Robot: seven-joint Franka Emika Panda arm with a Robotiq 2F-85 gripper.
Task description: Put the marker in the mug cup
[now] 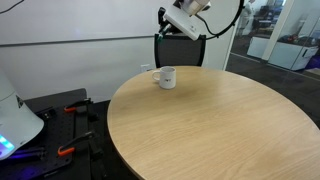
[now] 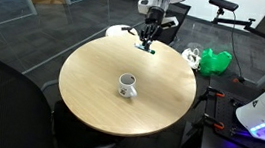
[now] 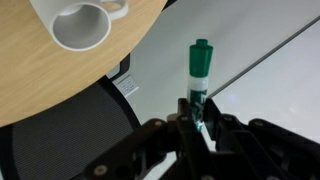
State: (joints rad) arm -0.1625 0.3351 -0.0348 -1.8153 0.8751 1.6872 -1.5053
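Observation:
The white mug cup (image 1: 167,77) stands upright on the round wooden table (image 1: 220,125); it also shows in an exterior view (image 2: 127,85) and at the top left of the wrist view (image 3: 82,22), open side toward the camera. My gripper (image 3: 197,112) is shut on the green marker (image 3: 200,70), which sticks out past the fingertips. In both exterior views the gripper (image 2: 149,38) (image 1: 165,20) hangs high above the table's far edge, well away from the mug. In the wrist view the marker lies off the table edge, in front of the white wall.
A black chair (image 1: 180,50) stands behind the table. Another dark chair (image 2: 10,90) is at the near side. A white device with blue light (image 2: 264,114) stands on a black platform and a green bag (image 2: 214,61) lies on the floor beside the table. Glass walls surround the room.

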